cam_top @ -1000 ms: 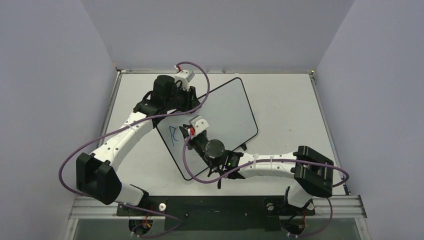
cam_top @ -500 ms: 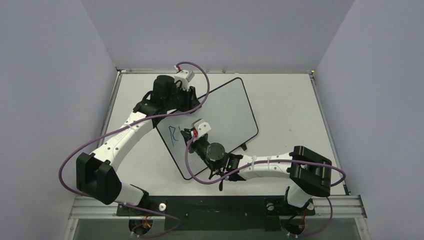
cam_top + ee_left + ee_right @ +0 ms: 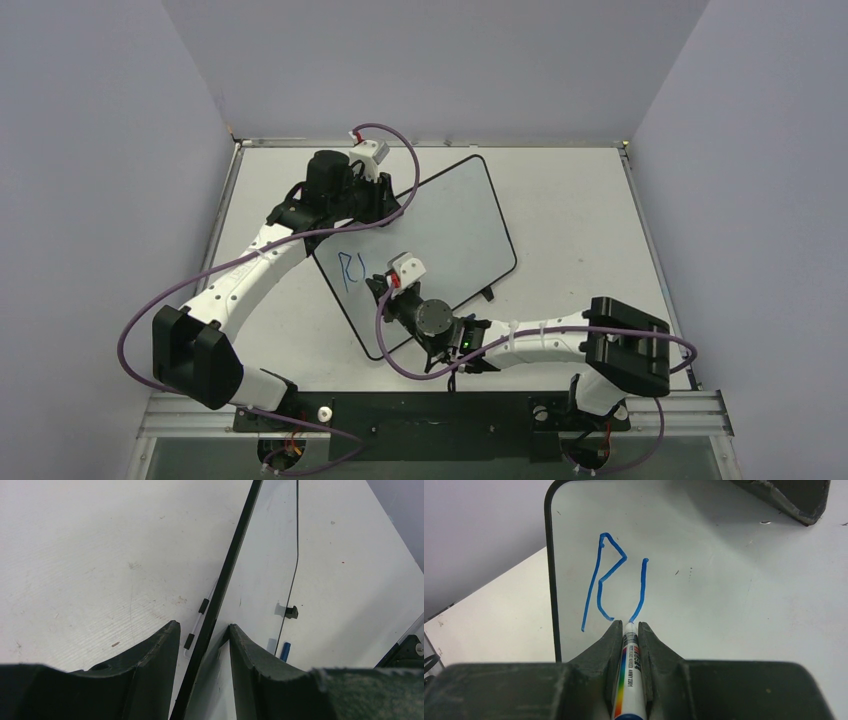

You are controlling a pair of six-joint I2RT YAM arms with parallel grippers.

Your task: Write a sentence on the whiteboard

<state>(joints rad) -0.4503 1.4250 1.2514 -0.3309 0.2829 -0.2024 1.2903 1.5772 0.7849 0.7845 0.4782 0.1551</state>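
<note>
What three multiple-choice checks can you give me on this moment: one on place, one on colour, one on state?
1. Where does the left end effector hold the whiteboard?
A. On its black frame edge.
B. On a foot.
C. On the middle of its face.

2. What colour is the writing?
A. Red.
B. Blue.
C. Black.

3. What state is the right end effector in?
A. Open and empty.
B. Shut on the marker.
C. Shut on the frame.

Key: 1 A, its fingers straddle the frame in the left wrist view; 2 B, the strokes show blue; 3 B, the marker sits clamped between its fingers, tip at the stroke's end.
</note>
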